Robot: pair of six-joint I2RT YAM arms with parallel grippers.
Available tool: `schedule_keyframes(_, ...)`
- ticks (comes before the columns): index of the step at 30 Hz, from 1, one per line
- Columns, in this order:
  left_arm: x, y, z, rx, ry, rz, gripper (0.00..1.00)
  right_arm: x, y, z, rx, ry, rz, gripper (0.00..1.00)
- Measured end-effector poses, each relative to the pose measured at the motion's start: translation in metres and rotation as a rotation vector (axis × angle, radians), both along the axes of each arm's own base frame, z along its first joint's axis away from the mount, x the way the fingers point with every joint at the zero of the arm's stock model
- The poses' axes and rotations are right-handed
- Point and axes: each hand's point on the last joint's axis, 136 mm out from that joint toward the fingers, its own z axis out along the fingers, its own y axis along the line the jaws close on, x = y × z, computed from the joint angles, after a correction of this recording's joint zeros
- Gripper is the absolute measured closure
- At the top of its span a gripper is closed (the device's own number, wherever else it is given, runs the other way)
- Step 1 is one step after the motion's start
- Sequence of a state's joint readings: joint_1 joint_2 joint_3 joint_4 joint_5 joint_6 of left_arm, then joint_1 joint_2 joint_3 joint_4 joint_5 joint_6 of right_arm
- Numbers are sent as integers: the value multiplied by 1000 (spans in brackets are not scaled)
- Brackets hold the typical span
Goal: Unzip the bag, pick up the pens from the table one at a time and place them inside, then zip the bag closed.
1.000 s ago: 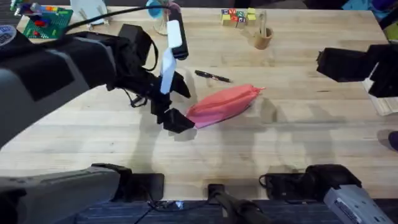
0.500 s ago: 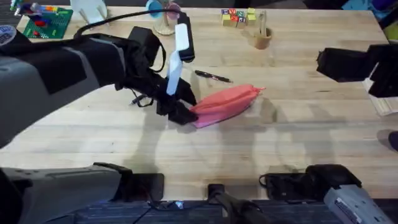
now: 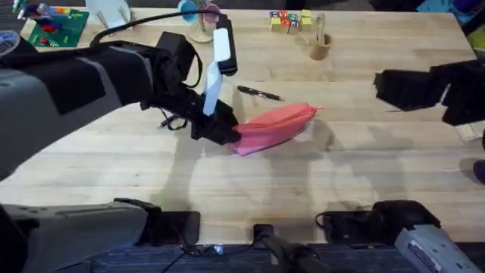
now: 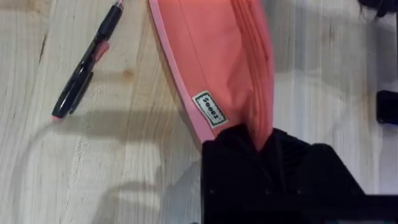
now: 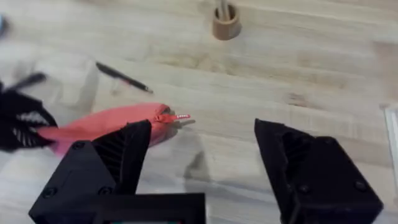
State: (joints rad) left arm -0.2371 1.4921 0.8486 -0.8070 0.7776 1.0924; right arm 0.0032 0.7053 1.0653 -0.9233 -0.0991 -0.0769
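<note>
Pink fabric pouch [image 3: 274, 127] sits mid-frame on my wooden table [image 3: 364, 174]; left gripper [image 3: 224, 133] jaws clamped on its near end, right gripper [image 5: 202, 152] jaws apart, thin black pen [image 3: 259, 92] just beyond.

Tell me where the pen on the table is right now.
In the overhead view, the pen lies on the table near the middle, just beyond the pink bag, apart from it; the left pincer grips the bag's near end.

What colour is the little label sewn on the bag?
White with dark lettering, on the pink bag; left wrist view.
</note>
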Motion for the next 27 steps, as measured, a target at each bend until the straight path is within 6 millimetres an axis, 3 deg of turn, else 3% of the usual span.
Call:
schedule_keyframes(18, 0, 0, 0, 0, 0, 0, 957, 49, 4, -38, -281, 91, 283, 6)
schedule_keyframes(27, 0, 0, 0, 0, 0, 0, 958, 55, 7, -48, -633, 34, 644, 6)
